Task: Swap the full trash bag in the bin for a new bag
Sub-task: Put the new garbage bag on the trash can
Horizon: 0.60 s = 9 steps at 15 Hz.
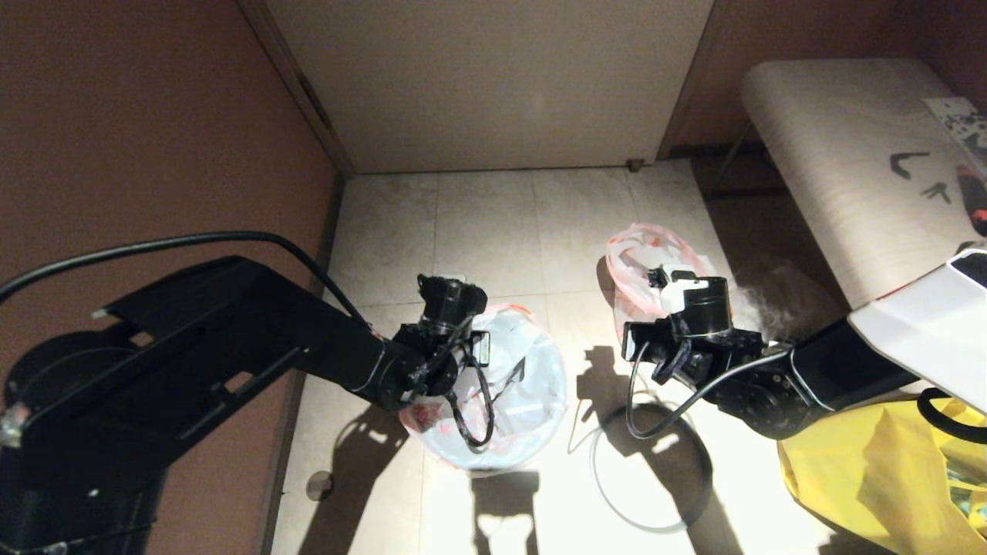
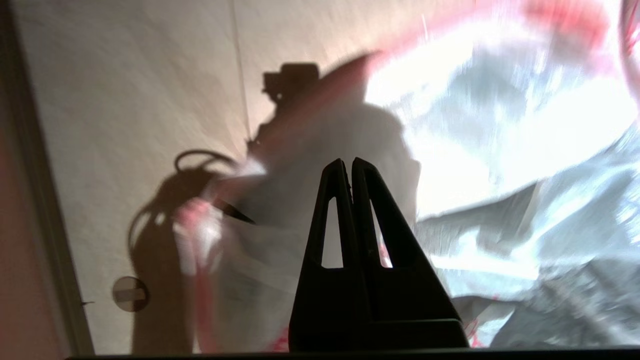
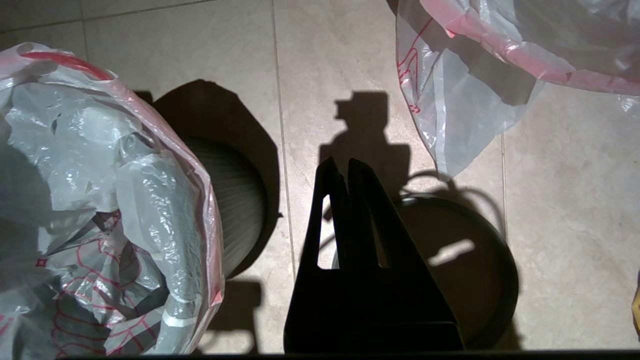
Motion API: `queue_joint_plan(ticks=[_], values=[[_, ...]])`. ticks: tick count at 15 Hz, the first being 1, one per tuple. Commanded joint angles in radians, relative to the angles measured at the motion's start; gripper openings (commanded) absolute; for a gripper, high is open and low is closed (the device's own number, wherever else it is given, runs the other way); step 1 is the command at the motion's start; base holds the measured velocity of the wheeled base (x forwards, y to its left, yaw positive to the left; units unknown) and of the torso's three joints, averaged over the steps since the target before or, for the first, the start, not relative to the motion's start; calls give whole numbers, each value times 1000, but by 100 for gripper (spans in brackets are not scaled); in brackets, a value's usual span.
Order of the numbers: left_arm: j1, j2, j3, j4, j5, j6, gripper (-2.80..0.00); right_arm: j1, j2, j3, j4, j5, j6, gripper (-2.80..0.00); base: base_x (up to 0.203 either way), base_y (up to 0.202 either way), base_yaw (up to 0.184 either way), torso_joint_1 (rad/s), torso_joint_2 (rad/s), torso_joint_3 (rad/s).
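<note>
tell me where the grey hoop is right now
In the head view the grey hoop lies flat on the floor tiles, under the right gripper, between the bin and yellow bag.

bin (image 3: 240,210): on the floor (image 1: 493,231), at the robot's left, under the left gripper (image 2: 348,165)
new bag (image 1: 517,385): in the bin, hem over its edge
full trash bag (image 1: 644,258): on the floor, right of the bin, farther out, apart from it
hoop (image 1: 651,470): flat on the floor, between bin and yellow bag (image 1: 887,470)
right gripper (image 3: 342,167): above the hoop
</note>
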Motion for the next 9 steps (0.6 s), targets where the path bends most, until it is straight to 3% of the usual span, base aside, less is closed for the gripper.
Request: queue_joint_plan(ticks=[1, 6, 9], values=[[7, -76, -24, 23, 2, -6, -280, 0, 0, 3, -4, -1, 5, -280, 0, 0, 0, 0, 0, 0], [36, 3, -174, 94, -13, -58, -280, -4, 34, 4, -7, -1, 24, -280, 0, 0, 0, 0, 0, 0], [31, -4, -181, 149, -49, -79, -280, -8, 53, 1, -10, -1, 24, -280, 0, 0, 0, 0, 0, 0]])
